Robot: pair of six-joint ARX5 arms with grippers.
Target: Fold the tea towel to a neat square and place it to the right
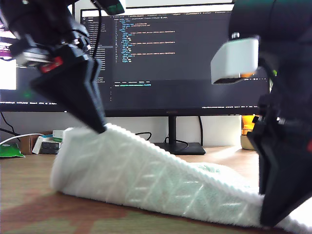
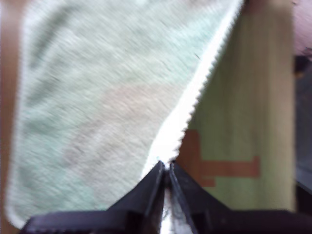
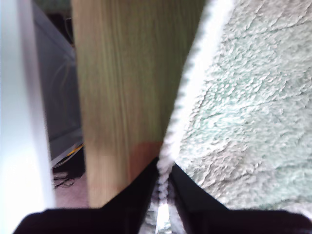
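Towel location: the tea towel [image 1: 146, 180] lies on the table [image 1: 29, 209] in front of the monitor [image 1: 170, 53]. One hemmed edge is raised off the surface; the rest drapes down to the tabletop.

My first gripper [image 2: 167, 170]: jaws pressed together on the whitish hem [image 2: 195, 97], pinching the cloth at its edge. The wrist view is blurred, so finer detail of the bite is not readable.

My second gripper [image 3: 165, 173]: jaws likewise pinched on the ribbed hem [image 3: 195, 83], with the plush face of the towel hanging beside it.

Arm assignment: the exterior view shows one arm [image 1: 73, 87] holding the high end of the hem at that view's left and another arm [image 1: 278, 165] low at that view's right. We cannot tell from the wrist views which is first and which is second.

Material behaviour: we judge the cloth light, soft and fully limp. It sags between the two holds and will not keep a shape unsupported. The fluffy pile should grip the jaws well, not slip.

Recommended hold: take the ribbed hem at or near the corners. The cord-like edge is firmer than the pile and gives a defined bite.

Handling risk: uneven tension between the two holds may skew the fold line.
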